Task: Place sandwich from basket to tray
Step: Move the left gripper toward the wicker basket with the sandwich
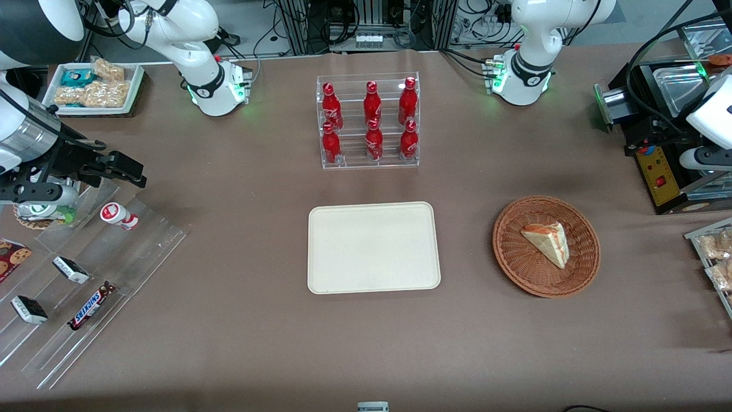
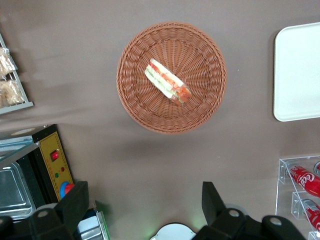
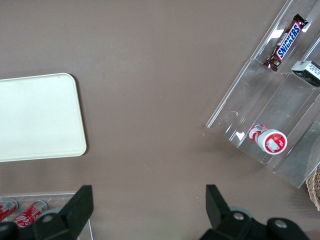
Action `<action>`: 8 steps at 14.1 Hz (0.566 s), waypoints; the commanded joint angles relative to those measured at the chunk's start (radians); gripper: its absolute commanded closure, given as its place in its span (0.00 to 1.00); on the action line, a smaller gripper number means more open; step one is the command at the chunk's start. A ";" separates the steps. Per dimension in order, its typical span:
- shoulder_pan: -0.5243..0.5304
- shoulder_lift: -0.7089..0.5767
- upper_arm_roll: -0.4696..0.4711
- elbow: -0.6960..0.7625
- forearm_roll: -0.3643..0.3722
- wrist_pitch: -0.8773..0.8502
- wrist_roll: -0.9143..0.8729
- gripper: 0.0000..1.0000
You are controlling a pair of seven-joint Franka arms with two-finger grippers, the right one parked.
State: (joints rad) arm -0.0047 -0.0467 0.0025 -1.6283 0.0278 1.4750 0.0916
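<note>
Brown table (image 1: 240, 240), sandwich (image 1: 548, 241) in basket (image 1: 509, 252), bare tray (image 1: 373, 246) beside, bottle rack (image 1: 369, 121) farther, gripper (image 2: 145, 202) open high above.

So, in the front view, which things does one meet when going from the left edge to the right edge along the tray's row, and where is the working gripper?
Snickers bar → tray → basket holding the sandwich. The gripper hangs open, high above the table, looking down on the basket.
</note>
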 commanded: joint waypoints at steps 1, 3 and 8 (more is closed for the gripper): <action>0.011 0.016 -0.016 0.025 0.003 -0.028 -0.009 0.00; 0.011 0.016 -0.016 0.025 0.003 -0.025 -0.009 0.00; 0.008 0.039 -0.029 0.027 0.004 -0.022 -0.007 0.00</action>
State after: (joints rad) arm -0.0048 -0.0276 -0.0092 -1.6283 0.0278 1.4726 0.0916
